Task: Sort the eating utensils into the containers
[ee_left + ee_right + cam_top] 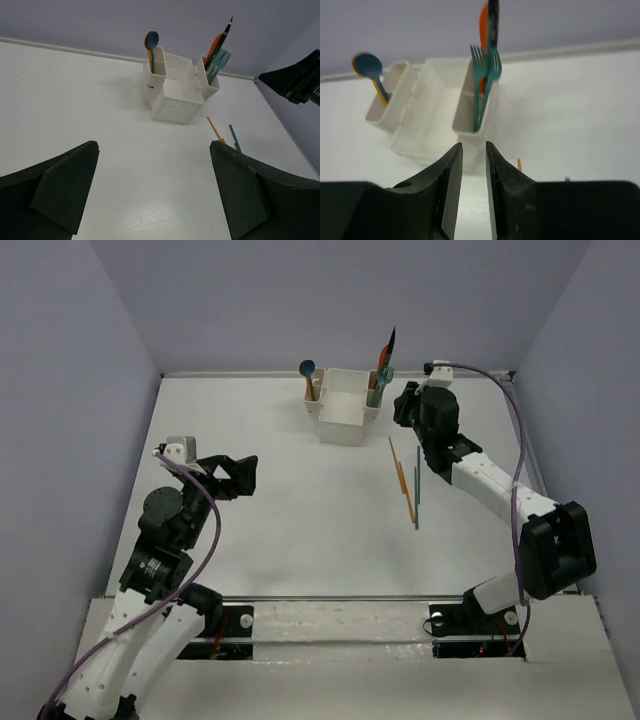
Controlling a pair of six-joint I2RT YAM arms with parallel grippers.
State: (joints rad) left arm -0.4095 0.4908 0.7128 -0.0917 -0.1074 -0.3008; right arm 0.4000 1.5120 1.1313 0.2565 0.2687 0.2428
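The white caddy [340, 410] stands at the back middle of the table. Its left compartment holds a blue and an orange spoon [308, 370]. Its right compartment holds teal forks [485, 60], an orange utensil and a dark grey one [388, 350]. Orange chopsticks [400, 475] and two teal chopsticks [417, 495] lie on the table right of the caddy. My right gripper [403, 405] hovers just right of the caddy, jaws narrowly apart and empty [474, 146]. My left gripper [248, 477] is wide open and empty at mid-left [154, 146].
Grey walls close the table at the back and both sides. The right arm's cable arches near the right wall [520, 440]. The caddy's big middle bin [177, 92] shows nothing inside.
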